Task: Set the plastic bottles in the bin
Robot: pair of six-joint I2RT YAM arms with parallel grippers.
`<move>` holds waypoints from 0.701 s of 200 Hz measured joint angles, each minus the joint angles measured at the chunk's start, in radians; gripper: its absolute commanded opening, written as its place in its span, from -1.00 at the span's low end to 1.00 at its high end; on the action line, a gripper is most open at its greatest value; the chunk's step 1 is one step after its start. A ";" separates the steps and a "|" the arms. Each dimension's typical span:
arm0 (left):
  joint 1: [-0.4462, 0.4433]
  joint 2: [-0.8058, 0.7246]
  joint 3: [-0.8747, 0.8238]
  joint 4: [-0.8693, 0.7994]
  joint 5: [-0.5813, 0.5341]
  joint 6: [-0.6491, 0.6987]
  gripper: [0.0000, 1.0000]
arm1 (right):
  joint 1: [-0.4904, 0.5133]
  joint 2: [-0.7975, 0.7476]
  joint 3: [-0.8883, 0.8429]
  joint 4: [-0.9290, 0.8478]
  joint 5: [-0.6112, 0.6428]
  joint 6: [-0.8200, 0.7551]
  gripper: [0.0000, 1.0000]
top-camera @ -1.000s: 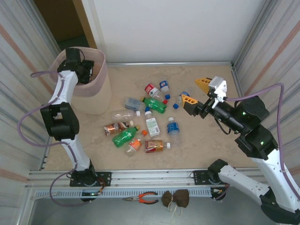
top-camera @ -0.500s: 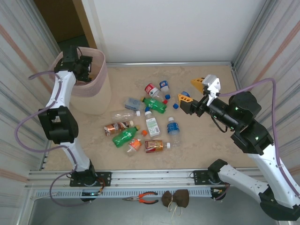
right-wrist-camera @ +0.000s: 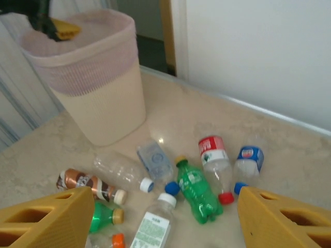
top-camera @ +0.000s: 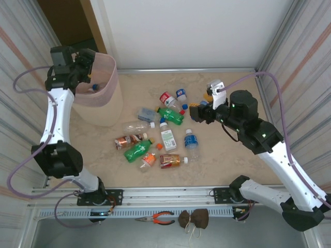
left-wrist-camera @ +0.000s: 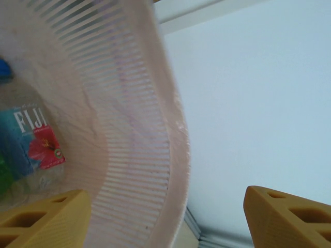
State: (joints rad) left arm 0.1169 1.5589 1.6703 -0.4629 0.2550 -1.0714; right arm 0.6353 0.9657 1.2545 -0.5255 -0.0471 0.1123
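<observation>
Pick-and-drop step in hand: we see the left jaws spread and empty over the tall beige waste bin with pink liner (top-camera: pixel 106 98), inside which a clear Fiji-labelled bottle (left-wrist-camera: pixel 31 139) lies; the right jaws, likewise spread and empty, hang above the small plastic bottles (top-camera: pixel 168 139) scattered on the beige worktop (top-camera: pixel 227 155); next, we judge, the right jaws must descend and pinch one bottle.

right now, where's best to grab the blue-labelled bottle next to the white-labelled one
Grip the blue-labelled bottle at its labelled middle, probably from straight above, jaws across its width: it lies flat, with bare table along both long sides.
</observation>
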 measured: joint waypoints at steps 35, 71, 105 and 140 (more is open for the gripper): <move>0.006 -0.097 -0.109 0.075 0.047 0.187 0.47 | 0.000 0.066 0.000 -0.061 0.048 0.101 0.41; 0.006 -0.208 -0.209 0.114 0.092 0.381 0.50 | -0.001 0.142 -0.018 -0.110 0.075 0.215 0.36; 0.006 -0.297 -0.272 0.121 0.137 0.528 0.57 | -0.035 0.214 -0.061 -0.130 0.052 0.290 0.29; 0.008 -0.382 -0.356 0.124 0.215 0.648 0.59 | -0.121 0.345 -0.070 -0.168 -0.022 0.337 0.18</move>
State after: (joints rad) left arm 0.1246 1.1770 1.3148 -0.3386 0.4702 -0.4232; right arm 0.5144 1.3106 1.1843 -0.6933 -0.0692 0.4496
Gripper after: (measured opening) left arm 0.794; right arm 0.605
